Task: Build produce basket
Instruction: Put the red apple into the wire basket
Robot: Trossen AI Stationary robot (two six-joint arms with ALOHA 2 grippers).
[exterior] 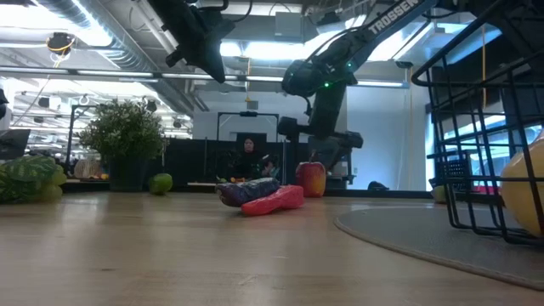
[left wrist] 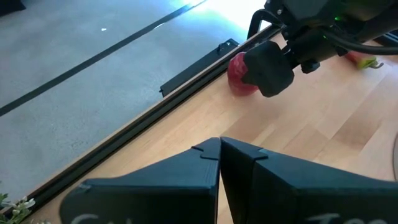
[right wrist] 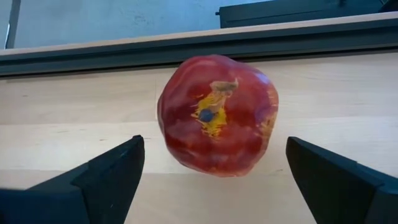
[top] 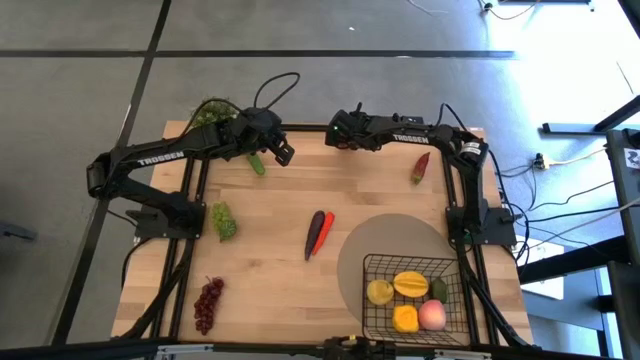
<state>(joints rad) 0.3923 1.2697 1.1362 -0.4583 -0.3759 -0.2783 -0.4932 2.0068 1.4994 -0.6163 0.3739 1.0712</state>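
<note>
A red apple (right wrist: 217, 115) rests on the wood near the table's far edge. My right gripper (right wrist: 214, 142) hangs open over it, slanting down, one finger on each side and apart from it. In the low view the apple (exterior: 311, 178) sits under that gripper. My left gripper (left wrist: 219, 155) is shut on nothing, raised above the far left of the table (top: 280, 150). The black wire basket (top: 372, 312) stands at the near right and holds several yellow and pink fruits. A cucumber (top: 257, 162), green grapes (top: 223, 220), purple grapes (top: 207, 303) and a red chili (top: 420, 167) lie loose.
A purple and a red long vegetable (top: 318, 232) lie side by side mid-table. The basket stands on a round grey mat (top: 390, 240). A bushy potted plant (top: 210, 110) stands at the far left corner. A dark rail (right wrist: 186, 46) runs along the far edge behind the apple.
</note>
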